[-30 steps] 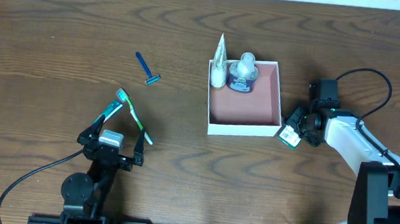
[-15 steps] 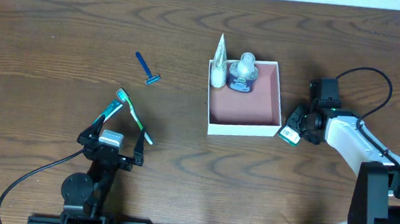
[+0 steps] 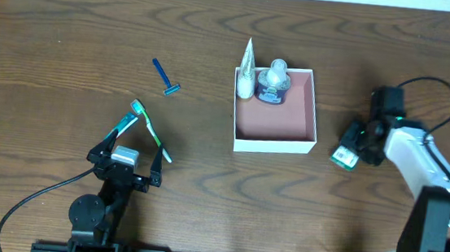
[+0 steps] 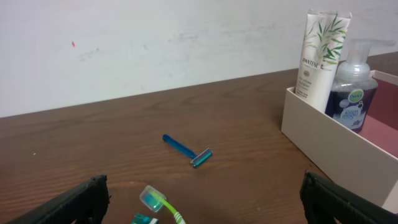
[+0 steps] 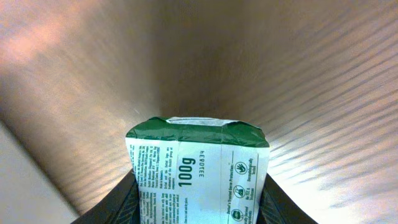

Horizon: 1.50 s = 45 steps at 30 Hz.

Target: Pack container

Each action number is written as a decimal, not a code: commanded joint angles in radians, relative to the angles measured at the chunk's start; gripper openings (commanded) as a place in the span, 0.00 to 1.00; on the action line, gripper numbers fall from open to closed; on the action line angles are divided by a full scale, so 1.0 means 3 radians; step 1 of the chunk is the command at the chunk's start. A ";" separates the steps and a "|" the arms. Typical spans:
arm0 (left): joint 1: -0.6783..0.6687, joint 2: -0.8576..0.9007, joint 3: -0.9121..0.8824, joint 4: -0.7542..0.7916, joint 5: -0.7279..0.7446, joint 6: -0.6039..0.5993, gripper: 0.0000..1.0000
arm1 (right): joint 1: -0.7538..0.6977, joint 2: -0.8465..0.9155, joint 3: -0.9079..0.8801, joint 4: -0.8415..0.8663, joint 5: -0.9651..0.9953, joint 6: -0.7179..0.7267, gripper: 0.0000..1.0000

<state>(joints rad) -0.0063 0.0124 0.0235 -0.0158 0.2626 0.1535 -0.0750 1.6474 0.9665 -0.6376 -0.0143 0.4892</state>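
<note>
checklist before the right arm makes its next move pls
1. Grip: ok. The packet sits between the fingers of the right gripper.
2. Room in the container: ok. Most of its pink floor is bare.
3. Items already packed: ok. The tube and bottle stand upright along the far wall.
4. Path to the container: ok. The packet is off its right wall, apart from it, with nothing between.
5. Left gripper: ok. It is open by the toothbrush, far from the container.
6. Packet lifted high enough to clear the wall: cannot tell.
</note>
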 commanded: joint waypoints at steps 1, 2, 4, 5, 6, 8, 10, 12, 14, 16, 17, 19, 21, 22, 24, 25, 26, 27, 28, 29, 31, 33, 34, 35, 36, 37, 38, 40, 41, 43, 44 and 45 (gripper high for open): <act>0.0020 0.0000 -0.0065 -0.0108 0.0034 -0.0019 0.98 | -0.0061 -0.0301 0.0326 -0.0046 -0.0031 -0.0346 0.28; 0.0020 0.0000 -0.0065 -0.0108 0.0034 -0.0020 0.98 | -0.0052 -0.0367 0.0409 -0.0043 -0.0130 -0.0462 0.28; 0.0020 0.0000 -0.0065 -0.0108 0.0034 -0.0019 0.98 | -0.0036 -0.0437 0.0495 -0.0014 -0.0262 -0.0575 0.28; 0.0020 0.0000 -0.0065 -0.0108 0.0034 -0.0020 0.98 | -0.0022 -0.0469 0.0525 0.0025 -0.0334 -0.0629 0.28; 0.0020 0.0000 -0.0065 -0.0108 0.0034 -0.0020 0.98 | -0.0001 -0.0501 0.0549 0.0081 -0.0423 -0.0693 0.28; 0.0020 0.0000 -0.0065 -0.0108 0.0034 -0.0019 0.98 | 0.0042 -0.0544 0.0572 0.0211 -0.0561 -0.0753 0.28; 0.0020 0.0000 -0.0065 -0.0108 0.0033 -0.0019 0.98 | 0.0128 -0.0554 0.0573 0.0381 -0.0671 -0.0758 0.28; 0.0020 0.0000 -0.0065 -0.0108 0.0034 -0.0019 0.98 | 0.0225 -0.0546 0.0571 0.0504 -0.0680 -0.0769 0.28; 0.0020 0.0000 -0.0065 -0.0108 0.0033 -0.0019 0.98 | 0.0338 -0.0543 0.0571 0.0638 -0.0679 -0.0823 0.28; 0.0020 0.0000 -0.0065 -0.0108 0.0033 -0.0019 0.98 | 0.0455 -0.0540 0.0571 0.0790 -0.0675 -0.0867 0.29; 0.0020 0.0000 -0.0065 -0.0108 0.0034 -0.0020 0.98 | 0.0515 -0.0533 0.0571 0.0877 -0.0664 -0.0867 0.29; 0.0020 0.0000 -0.0065 -0.0107 0.0034 -0.0019 0.98 | 0.0596 -0.0515 0.0571 0.1033 -0.0664 -0.0867 0.30; 0.0020 0.0000 -0.0065 -0.0108 0.0034 -0.0019 0.98 | 0.0661 -0.0481 0.0571 0.1134 -0.0654 -0.0862 0.31; 0.0020 0.0000 -0.0065 -0.0108 0.0034 -0.0019 0.98 | 0.0693 -0.0455 0.0571 0.1170 -0.0652 -0.0862 0.31; 0.0020 0.0000 -0.0065 -0.0108 0.0034 -0.0019 0.98 | 0.0739 -0.0384 0.0571 0.1219 -0.0652 -0.0862 0.31; 0.0020 0.0000 -0.0065 -0.0108 0.0034 -0.0019 0.98 | 0.0760 -0.0333 0.0571 0.1240 -0.0650 -0.0862 0.30; 0.0020 0.0000 -0.0065 -0.0108 0.0034 -0.0019 0.98 | 0.0776 -0.0285 0.0571 0.1261 -0.0652 -0.0862 0.30; 0.0020 0.0000 -0.0065 -0.0108 0.0034 -0.0019 0.98 | 0.0792 -0.0226 0.0571 0.1286 -0.0654 -0.0861 0.30; 0.0020 0.0000 -0.0065 -0.0108 0.0034 -0.0019 0.98 | 0.0805 -0.0172 0.0571 0.1306 -0.0654 -0.0861 0.30; 0.0020 0.0000 -0.0065 -0.0108 0.0033 -0.0019 0.98 | 0.0820 -0.0121 0.0571 0.1325 -0.0655 -0.0861 0.30; 0.0020 0.0000 -0.0065 -0.0108 0.0034 -0.0019 0.98 | 0.0855 -0.0011 0.0571 0.1368 -0.0675 -0.0861 0.29; 0.0020 0.0000 -0.0065 -0.0108 0.0034 -0.0019 0.98 | 0.0894 0.0086 0.0571 0.1404 -0.0679 -0.0862 0.28; 0.0020 0.0000 -0.0065 -0.0108 0.0033 -0.0019 0.98 | 0.0913 0.0125 0.0571 0.1418 -0.0678 -0.0862 0.28; 0.0020 0.0000 -0.0065 -0.0108 0.0034 -0.0019 0.98 | 0.0937 0.0167 0.0571 0.1433 -0.0678 -0.0862 0.27; 0.0020 0.0000 -0.0065 -0.0108 0.0034 -0.0019 0.98 | 0.0954 0.0200 0.0571 0.1450 -0.0678 -0.0862 0.27; 0.0020 0.0000 -0.0065 -0.0108 0.0034 -0.0019 0.98 | 0.0969 0.0239 0.0571 0.1474 -0.0678 -0.0862 0.27; 0.0020 0.0000 -0.0065 -0.0108 0.0033 -0.0020 0.98 | 0.0974 0.0267 0.0571 0.1495 -0.0678 -0.0861 0.27; 0.0020 0.0000 -0.0065 -0.0108 0.0034 -0.0019 0.98 | 0.0978 0.0303 0.0571 0.1526 -0.0678 -0.0860 0.27; 0.0020 0.0000 -0.0065 -0.0108 0.0033 -0.0019 0.98 | 0.0978 0.0315 0.0571 0.1531 -0.0678 -0.0860 0.27; 0.0020 0.0000 -0.0065 -0.0108 0.0033 -0.0019 0.98 | 0.0977 0.0317 0.0571 0.1532 -0.0678 -0.0861 0.27; 0.0020 0.0000 -0.0065 -0.0108 0.0034 -0.0019 0.98 | 0.0977 0.0317 0.0571 0.1532 -0.0676 -0.0861 0.27; 0.0020 0.0000 -0.0065 -0.0108 0.0034 -0.0019 0.98 | 0.0975 0.0317 0.0571 0.1536 -0.0678 -0.0861 0.27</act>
<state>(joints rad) -0.0063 0.0124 0.0235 -0.0158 0.2623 0.1535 0.2123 1.7340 1.1210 -0.1841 -0.2096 0.2443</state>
